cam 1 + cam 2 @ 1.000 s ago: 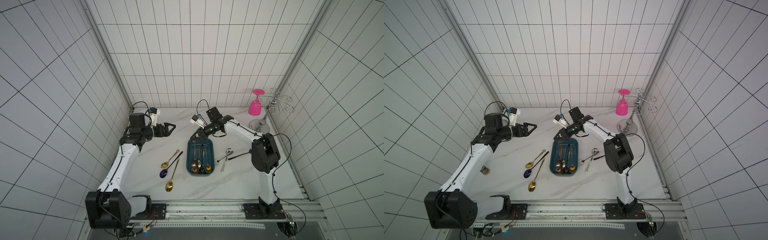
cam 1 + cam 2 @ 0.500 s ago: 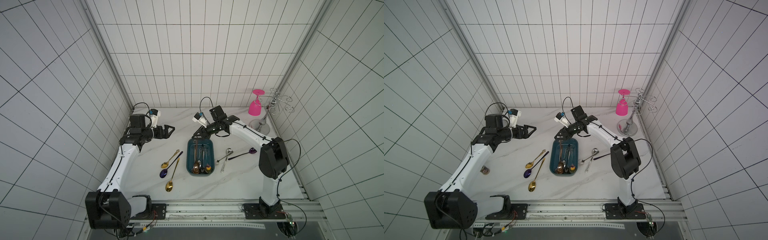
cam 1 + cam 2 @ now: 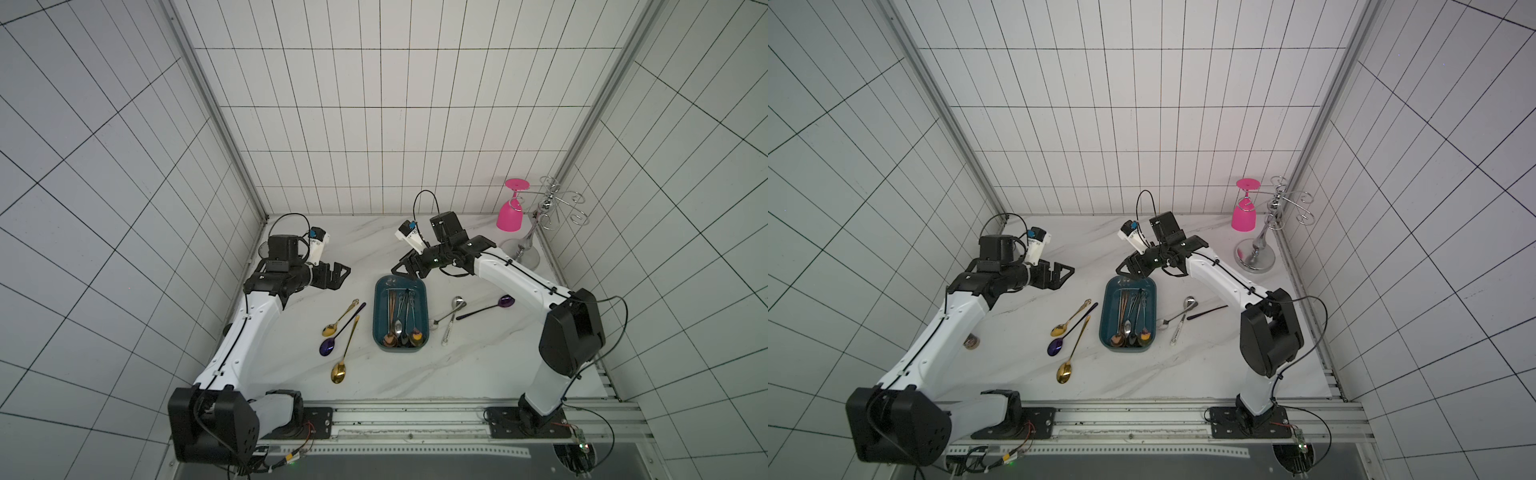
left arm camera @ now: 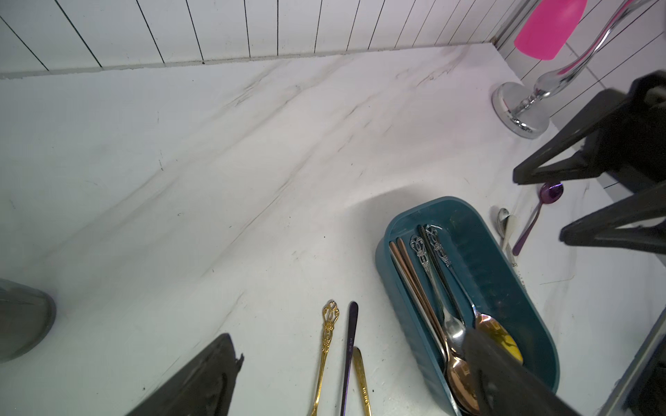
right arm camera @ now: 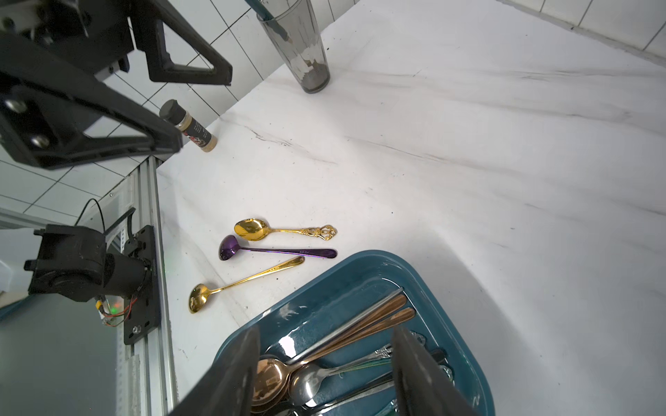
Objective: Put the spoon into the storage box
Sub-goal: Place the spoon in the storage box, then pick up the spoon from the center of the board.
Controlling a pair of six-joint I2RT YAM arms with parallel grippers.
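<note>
Black left gripper (image 3: 341,276): jaws spread wide, empty, same as a second ago. Just past its jaw tips, on the white marble-look table (image 3: 291,353), three loose spoons lie close together: a gold spoon with a fancy cast handle (image 3: 341,316), a purple spoon (image 3: 345,326) with a slim shiny handle, and a plain gold spoon (image 3: 348,347).

Teal box (image 3: 380,307) next: smooth plastic, shallow, rounded corners. Stacked spoons (image 3: 400,322) lie lengthwise in it, with copper, silver and gold bowls all at the end away from the right jaws.

Right gripper (image 3: 402,272) sits over the far end of the box, above the handles. Change: a second ago its jaws were nearly pressed together. Now they stand apart with nothing between them, and the elbow has swung outward. Likely a spoon was just let go into the box; which one, cannot tell.

Back along the arm from those jaws, beside the box: two crossed silver spoons (image 3: 451,316) and a second purple spoon (image 3: 482,309), its bowl now uncovered. So six spoons look left to move.

Pink glass (image 3: 510,210) hangs upside down on a chrome rack (image 3: 534,232), well away from both jaws.
</note>
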